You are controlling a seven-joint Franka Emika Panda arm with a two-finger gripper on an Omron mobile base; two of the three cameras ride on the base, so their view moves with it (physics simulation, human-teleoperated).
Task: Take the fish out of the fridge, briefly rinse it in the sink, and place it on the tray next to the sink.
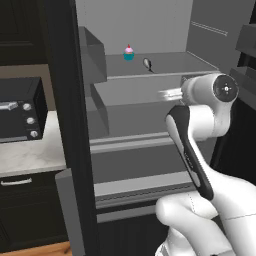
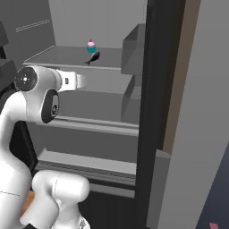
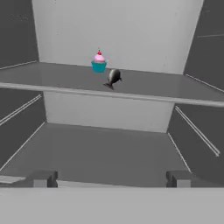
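Inside fridge (image 1: 150, 130), fish (image 3: 113, 78) beside cupcake (image 3: 99, 62), tool (image 3: 112, 178) spread wide, empty

Fish (image 3: 113, 78) on fridge (image 3: 109, 26) shelf (image 3: 144, 87), just beside cupcake (image 3: 99, 61).

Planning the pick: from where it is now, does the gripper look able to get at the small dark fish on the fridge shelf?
Probably yes: the gripper is open, and the small dark fish lies exposed on the grey shelf, with the pink-topped teal cupcake behind it.
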